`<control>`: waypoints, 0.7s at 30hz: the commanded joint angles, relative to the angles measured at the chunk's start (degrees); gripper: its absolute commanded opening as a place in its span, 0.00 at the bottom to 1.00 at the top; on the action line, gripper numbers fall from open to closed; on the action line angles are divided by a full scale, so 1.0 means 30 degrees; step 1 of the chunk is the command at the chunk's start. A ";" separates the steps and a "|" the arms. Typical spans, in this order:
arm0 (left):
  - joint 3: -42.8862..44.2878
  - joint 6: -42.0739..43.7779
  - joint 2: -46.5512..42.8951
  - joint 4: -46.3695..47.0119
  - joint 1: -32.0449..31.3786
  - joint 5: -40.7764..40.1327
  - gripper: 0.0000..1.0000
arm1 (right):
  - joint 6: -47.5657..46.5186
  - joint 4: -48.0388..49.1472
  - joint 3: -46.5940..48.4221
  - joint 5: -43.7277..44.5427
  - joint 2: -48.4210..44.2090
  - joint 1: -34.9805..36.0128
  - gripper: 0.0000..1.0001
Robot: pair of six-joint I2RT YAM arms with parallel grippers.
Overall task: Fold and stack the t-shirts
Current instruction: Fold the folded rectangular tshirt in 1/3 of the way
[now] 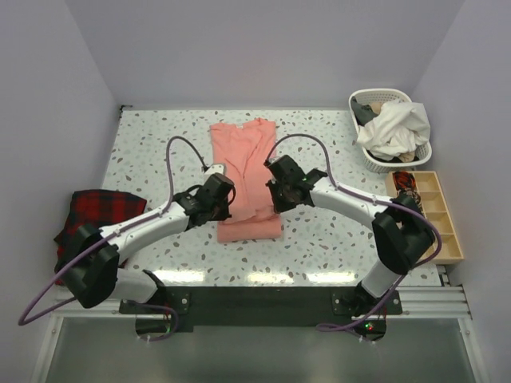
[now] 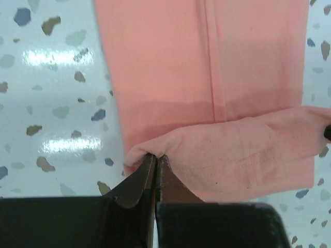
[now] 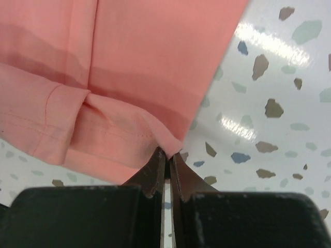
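Note:
A salmon-pink t-shirt (image 1: pixel 243 144) lies in the middle of the table, folded lengthwise into a narrow strip running front to back. My left gripper (image 1: pixel 230 191) is at the strip's left edge and my right gripper (image 1: pixel 272 190) at its right edge, near its front end. In the left wrist view the gripper (image 2: pixel 155 156) is shut on a raised fold of the t-shirt (image 2: pixel 207 77). In the right wrist view the gripper (image 3: pixel 168 153) is shut on the opposite corner of the t-shirt (image 3: pixel 145 51). A stitched hem hangs between the two grips, above the flat layer.
A red-and-black plaid cloth (image 1: pixel 96 211) lies at the table's left edge. A white basket (image 1: pixel 363 155) of clothes stands at the back right. In front of it, along the right edge, sits a wooden compartment tray (image 1: pixel 437 214). Speckled tabletop (image 1: pixel 343 231) surrounds the shirt.

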 commanded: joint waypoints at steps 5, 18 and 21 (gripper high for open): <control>0.2252 0.2477 0.2721 0.2710 0.1774 0.0401 0.00 | -0.1776 0.0187 0.3036 -0.0941 0.2136 -0.1203 0.00; 0.2985 0.2682 0.2354 0.1719 0.2801 -0.2755 0.75 | -0.2011 0.0597 0.3099 0.2393 0.1209 -0.1614 0.56; 0.2517 0.3092 0.0331 0.1659 0.2801 -0.2936 0.77 | -0.1982 0.0627 0.2454 0.2281 -0.0258 -0.1643 0.60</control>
